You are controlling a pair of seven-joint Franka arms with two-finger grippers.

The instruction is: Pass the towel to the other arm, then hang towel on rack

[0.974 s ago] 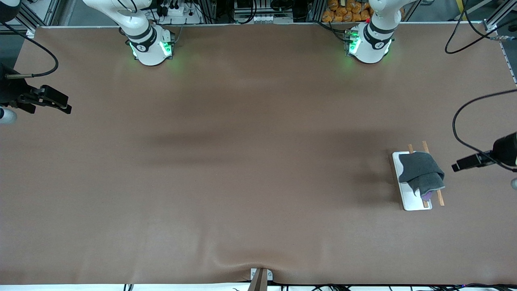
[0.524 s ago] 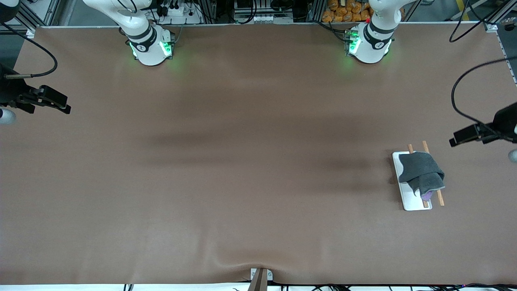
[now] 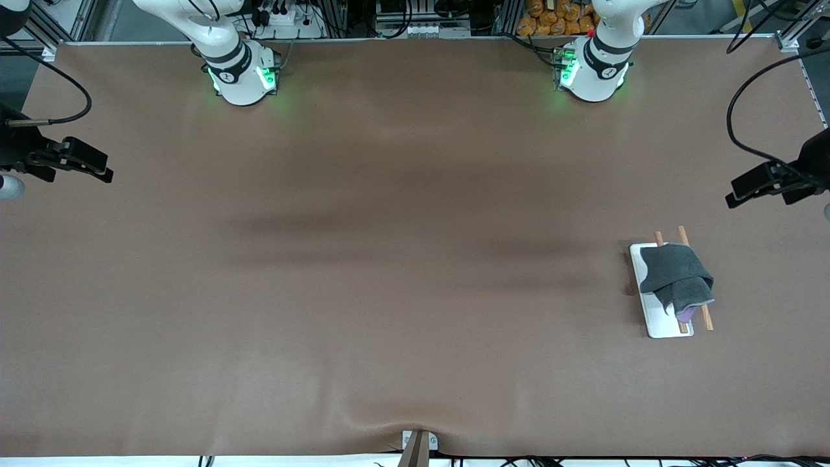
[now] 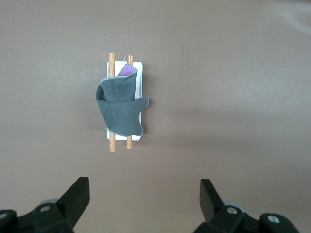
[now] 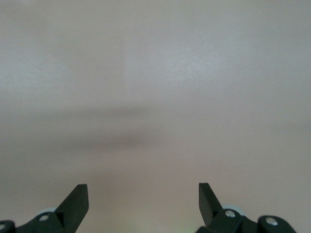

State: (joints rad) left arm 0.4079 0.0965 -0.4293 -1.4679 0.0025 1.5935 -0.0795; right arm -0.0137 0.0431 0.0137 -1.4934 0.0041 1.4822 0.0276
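We see the left gripper [image 3: 736,196] has drawn up from the rack [image 3: 668,327], fingers released; the towel [image 3: 677,279], grey with purple peeking, drapes its rods. The right gripper [image 3: 104,174] waits, fingers released, over the desk [image 3: 389,259].

We note a brown counter [image 3: 389,259] with a matte covering, faintly wrinkled near the edge closest to the front camera. A small grey bracket [image 3: 419,443] sits at that edge, mid-length. Along the edge where the bases stand we see orange packets [image 3: 551,16], black cables [image 3: 746,65] and aluminium framing [image 3: 788,26].

White arms [image 3: 237,65]; green-lit bases; black grippers [image 3: 746,189].
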